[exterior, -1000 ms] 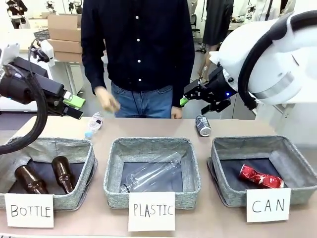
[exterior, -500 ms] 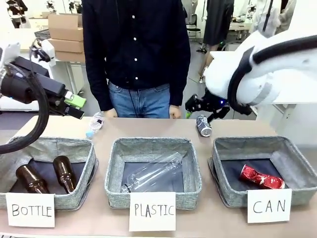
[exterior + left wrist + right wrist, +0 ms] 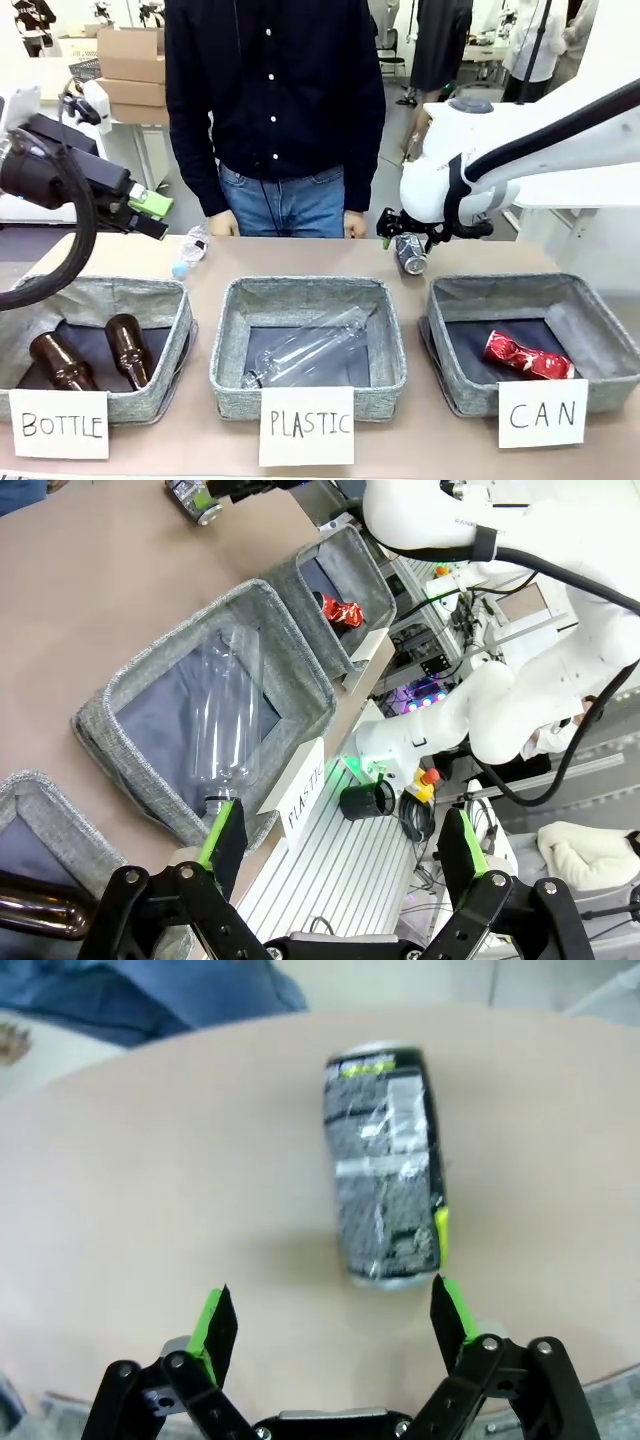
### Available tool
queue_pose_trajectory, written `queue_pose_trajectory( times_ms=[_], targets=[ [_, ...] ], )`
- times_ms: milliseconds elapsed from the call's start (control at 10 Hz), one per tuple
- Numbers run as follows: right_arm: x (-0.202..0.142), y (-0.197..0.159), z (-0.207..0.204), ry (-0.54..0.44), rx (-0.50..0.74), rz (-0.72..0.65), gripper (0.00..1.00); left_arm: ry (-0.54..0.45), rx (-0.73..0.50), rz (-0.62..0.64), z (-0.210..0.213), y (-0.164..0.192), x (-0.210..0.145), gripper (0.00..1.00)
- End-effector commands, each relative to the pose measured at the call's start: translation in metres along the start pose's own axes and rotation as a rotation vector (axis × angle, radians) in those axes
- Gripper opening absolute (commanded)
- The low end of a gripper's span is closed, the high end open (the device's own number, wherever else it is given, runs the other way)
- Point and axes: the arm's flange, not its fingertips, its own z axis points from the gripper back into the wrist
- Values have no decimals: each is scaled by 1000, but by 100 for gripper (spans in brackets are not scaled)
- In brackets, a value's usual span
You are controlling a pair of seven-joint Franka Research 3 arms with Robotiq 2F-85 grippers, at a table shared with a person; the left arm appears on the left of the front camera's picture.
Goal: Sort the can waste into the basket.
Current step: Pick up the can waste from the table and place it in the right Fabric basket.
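A dented dark grey-black can lies on its side on the table behind the CAN basket. A crushed red can rests inside that basket. My right gripper hangs open just above the dark can. In the right wrist view the dark can lies just ahead of my open right gripper, its near end close to the right fingertip. My left gripper is open and holds nothing, raised over the far left. The left wrist view shows my left gripper wide apart, with the red can and the dark can far off.
The PLASTIC basket in the middle holds a clear bottle. The BOTTLE basket at left holds two brown bottles. A small clear plastic bottle lies on the table. A person stands at the far edge.
My right arm has swung down and lowered its open gripper over the dark can. The person's hand has drawn back from the small plastic bottle to the table edge. The left arm has stayed put.
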Motion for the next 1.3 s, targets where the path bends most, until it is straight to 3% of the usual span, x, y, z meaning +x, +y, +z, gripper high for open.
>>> queue_pose_trajectory(
  times_ms=[0, 300, 800, 900, 1000, 1100, 1200],
  targets=[
    [18, 8, -4, -38, -79, -23, 100, 9, -4, -3, 4, -1, 1, 100],
    [45, -2, -34, 94, -50, 45, 100, 9, -4, -3, 4, -1, 1, 100],
    [45, -6, -51, 139, -36, 47, 100, 9, -4, -3, 4, -1, 1, 100],
    [45, -8, -52, 154, -52, 60, 62, 9, -4, -3, 4, -1, 1, 100],
    [44, -9, -51, 164, -35, 64, 40, 9, -4, -3, 4, -1, 1, 100],
    [44, -10, -49, 165, -28, 61, 3, 9, -4, -3, 4, -1, 1, 100],
    [43, -12, -48, 165, -24, 58, 0, 9, -4, -3, 4, -1, 1, 100]
  ],
)
